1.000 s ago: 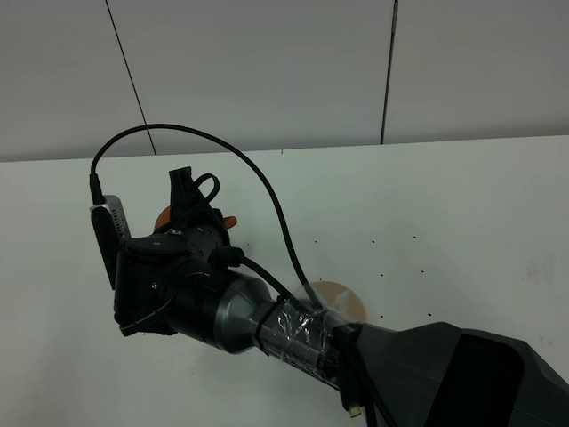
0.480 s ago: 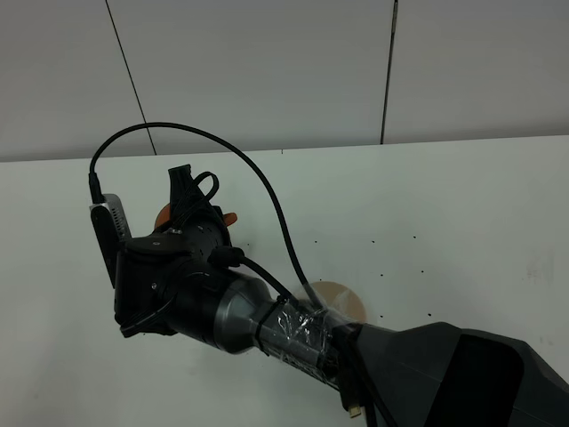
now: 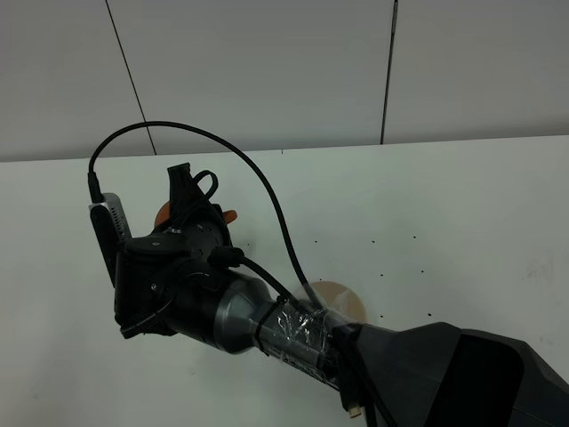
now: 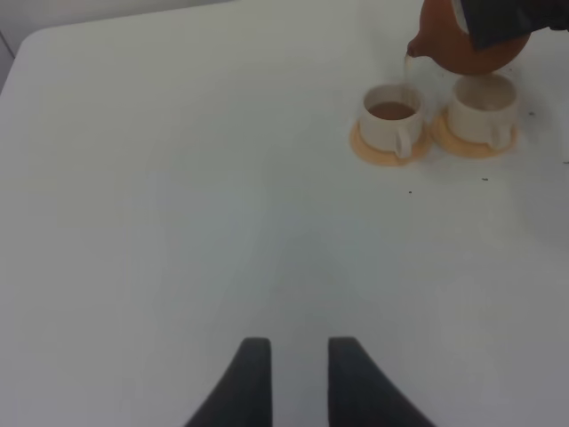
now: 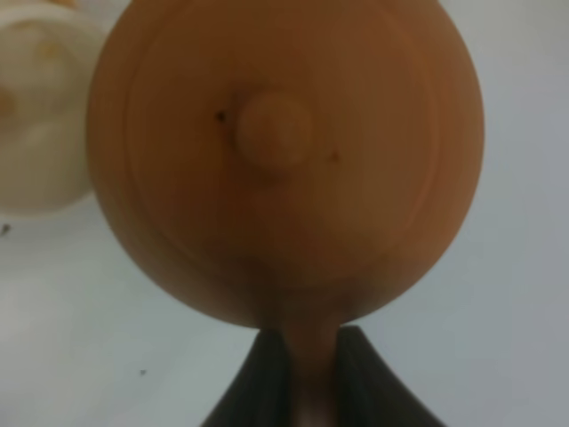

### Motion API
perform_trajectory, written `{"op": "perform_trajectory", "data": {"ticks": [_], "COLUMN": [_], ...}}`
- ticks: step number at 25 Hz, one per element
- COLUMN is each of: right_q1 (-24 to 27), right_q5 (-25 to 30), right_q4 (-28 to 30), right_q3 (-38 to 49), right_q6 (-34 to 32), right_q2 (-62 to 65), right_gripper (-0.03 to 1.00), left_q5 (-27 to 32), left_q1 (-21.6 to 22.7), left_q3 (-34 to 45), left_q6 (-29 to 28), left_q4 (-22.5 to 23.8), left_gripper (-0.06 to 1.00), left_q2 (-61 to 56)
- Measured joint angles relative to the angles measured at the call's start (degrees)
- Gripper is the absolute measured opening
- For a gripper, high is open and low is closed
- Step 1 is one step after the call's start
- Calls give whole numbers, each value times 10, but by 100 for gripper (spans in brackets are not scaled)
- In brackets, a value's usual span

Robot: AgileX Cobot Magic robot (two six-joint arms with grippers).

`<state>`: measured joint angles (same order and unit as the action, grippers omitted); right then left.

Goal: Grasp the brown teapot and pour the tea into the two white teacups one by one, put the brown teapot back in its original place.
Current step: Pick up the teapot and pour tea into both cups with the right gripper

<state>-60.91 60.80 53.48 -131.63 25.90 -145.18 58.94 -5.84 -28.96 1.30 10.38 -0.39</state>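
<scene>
The brown teapot (image 4: 462,43) hangs tilted above the two white teacups, its spout over the nearer-left teacup (image 4: 389,116), which holds brown tea. A thin stream runs from the spout into it. The other teacup (image 4: 483,108) stands beside it; each is on a small orange saucer (image 4: 369,151). In the right wrist view the teapot's lid (image 5: 276,129) fills the frame, and my right gripper (image 5: 300,374) is shut on its handle. My left gripper (image 4: 298,374) stands open over bare table, well short of the cups. The beige coaster (image 3: 345,298) lies bare beside my right arm (image 3: 222,307).
My right arm reaches across to the left in the high view and hides the cups and most of the teapot there. The white table (image 3: 444,205) runs back to a grey panelled wall (image 3: 267,71). A black cable (image 3: 258,173) loops above the wrist.
</scene>
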Motion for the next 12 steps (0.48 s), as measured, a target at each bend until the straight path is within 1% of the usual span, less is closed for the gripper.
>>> {"op": "perform_trajectory", "data": {"ticks": [12], "right_q1": [0], "right_q5": [0], "right_q4": [6], "right_q3": [0], "right_q6": [-2], "right_q2": [0], "right_gripper": [9], "left_q5": [0], "left_q1": [0], "left_q3": [0], "left_q6": [0], "left_q4": [0], "left_gripper": [23], "left_q2": [0]}}
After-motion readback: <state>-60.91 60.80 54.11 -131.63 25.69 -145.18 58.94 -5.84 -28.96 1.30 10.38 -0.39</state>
